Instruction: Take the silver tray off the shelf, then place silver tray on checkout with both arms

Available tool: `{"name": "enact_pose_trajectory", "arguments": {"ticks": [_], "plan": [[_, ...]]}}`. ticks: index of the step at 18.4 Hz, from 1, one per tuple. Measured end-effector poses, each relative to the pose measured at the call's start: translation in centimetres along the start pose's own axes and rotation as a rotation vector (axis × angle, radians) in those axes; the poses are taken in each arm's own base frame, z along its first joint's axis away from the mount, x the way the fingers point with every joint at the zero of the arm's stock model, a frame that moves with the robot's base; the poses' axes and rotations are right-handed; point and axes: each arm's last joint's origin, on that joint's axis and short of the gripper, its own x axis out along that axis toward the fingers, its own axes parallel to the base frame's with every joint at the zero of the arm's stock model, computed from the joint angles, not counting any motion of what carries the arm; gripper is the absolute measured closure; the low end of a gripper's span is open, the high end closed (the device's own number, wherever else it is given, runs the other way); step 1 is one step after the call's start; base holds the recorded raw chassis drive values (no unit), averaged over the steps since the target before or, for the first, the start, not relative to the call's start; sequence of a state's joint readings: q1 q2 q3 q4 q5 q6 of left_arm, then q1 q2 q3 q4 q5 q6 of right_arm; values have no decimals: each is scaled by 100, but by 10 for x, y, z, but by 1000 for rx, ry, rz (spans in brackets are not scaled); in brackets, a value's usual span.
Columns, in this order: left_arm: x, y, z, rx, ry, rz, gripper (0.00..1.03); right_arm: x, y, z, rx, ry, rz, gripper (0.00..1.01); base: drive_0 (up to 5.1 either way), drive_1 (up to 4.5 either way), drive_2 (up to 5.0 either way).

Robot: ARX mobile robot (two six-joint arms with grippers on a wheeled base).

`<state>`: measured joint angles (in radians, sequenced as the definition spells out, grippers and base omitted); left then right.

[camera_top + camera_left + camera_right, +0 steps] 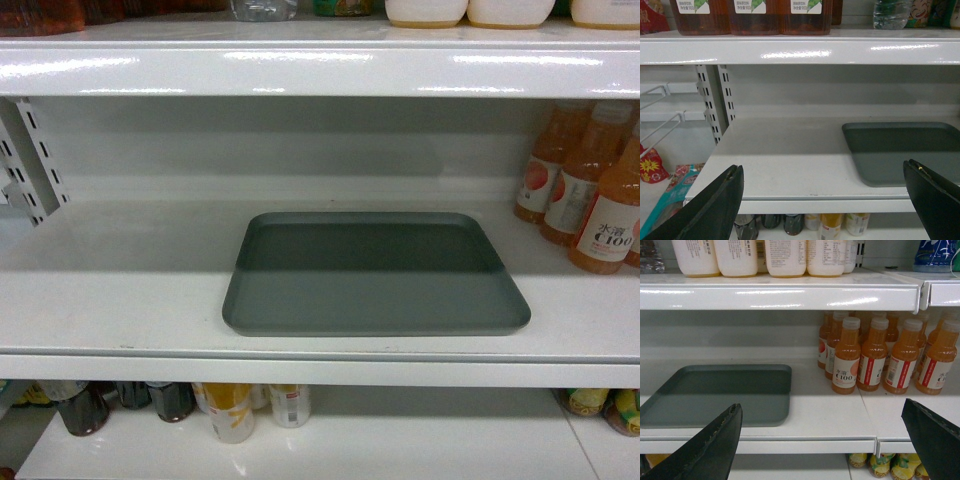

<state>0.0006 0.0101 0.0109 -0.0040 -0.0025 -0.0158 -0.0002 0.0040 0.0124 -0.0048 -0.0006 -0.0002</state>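
Observation:
The silver tray [375,273] lies flat on the white shelf [120,290], near its front lip, matte grey-green with a low rim. In the left wrist view the tray [905,152] is ahead to the right, and my left gripper [822,172] stands open in front of the shelf lip, holding nothing. The right wrist view has the tray [722,395] ahead to the left, with my right gripper [820,410] open and holding nothing, short of the shelf edge. Neither gripper touches the tray. No gripper shows in the head view. The checkout is out of view.
Orange drink bottles [590,190] stand at the shelf's right end, close to the tray [875,357]. A higher shelf board [320,65] hangs above. Slotted white uprights [715,100] stand at the left. Bottles and cans [230,405] stand on the shelf below.

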Motion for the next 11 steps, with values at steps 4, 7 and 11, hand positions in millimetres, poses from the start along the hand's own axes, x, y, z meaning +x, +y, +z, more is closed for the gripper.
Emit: {"name": "enact_pose_trajectory", "arguments": {"ticks": [4, 7, 11], "plan": [[8, -4, 1, -18, 248, 189, 5, 5, 0, -5, -25, 256, 162, 3, 0, 0, 0], [54, -1, -3, -18, 334, 293, 5, 29, 7, -11, -71, 345, 314, 3, 0, 0, 0], [147, -22, -21, -39, 489, 43, 5, 86, 21, -21, -79, 450, 357, 3, 0, 0, 0]]}}
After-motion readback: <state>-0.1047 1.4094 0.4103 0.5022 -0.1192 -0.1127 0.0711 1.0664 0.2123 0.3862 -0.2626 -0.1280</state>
